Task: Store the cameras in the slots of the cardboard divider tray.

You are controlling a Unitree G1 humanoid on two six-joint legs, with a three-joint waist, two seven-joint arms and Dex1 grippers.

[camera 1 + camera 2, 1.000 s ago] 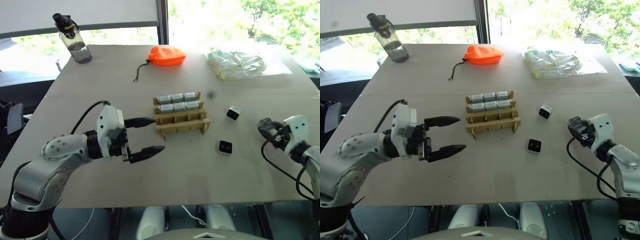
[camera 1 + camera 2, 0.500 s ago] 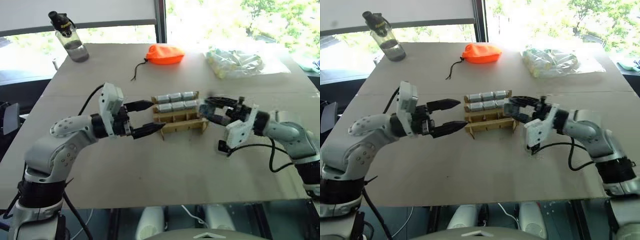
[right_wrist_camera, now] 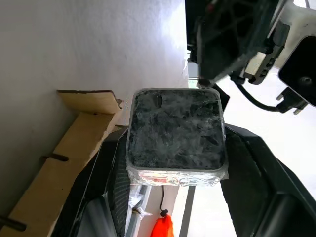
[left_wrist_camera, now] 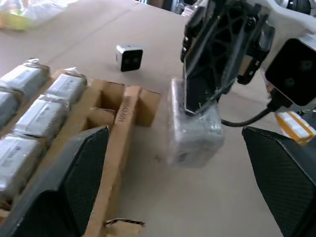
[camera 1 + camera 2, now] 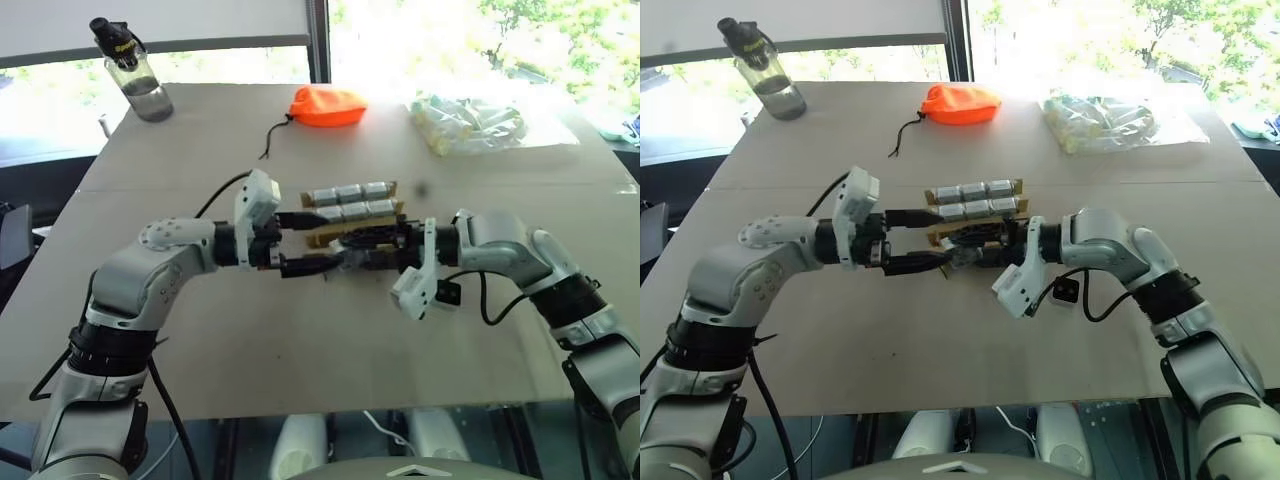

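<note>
Right gripper [image 4: 197, 106] is clamped on 1 plastic-wrapped camera [image 4: 193, 129], held above the table [image 5: 200, 330] just in front of the cardboard divider tray [image 5: 352, 228], at the side of the tray nearest the robot. The right wrist view shows the wrapped camera [image 3: 175, 133] seated between that gripper's 2 black fingers, dark face toward the lens. Left gripper [image 5: 312, 242] points toward the right gripper from the opposite side, jaws spread wide and holding nothing, with 1 finger [image 4: 74, 182] either side of the held camera and not touching it. The tray's 2 far rows hold 6 wrapped cameras [image 5: 350, 202], 3 per row; the near row's slots look empty where visible. 1 loose camera [image 4: 129, 57] lies on the table to the right of the tray, well apart from it; another [image 5: 1066, 291] sits near the right wrist, partly hidden. Further back on the table: orange pouch [image 5: 327, 106], water bottle [image 5: 135, 72], clear bag of pale items [image 5: 478, 124]
</note>
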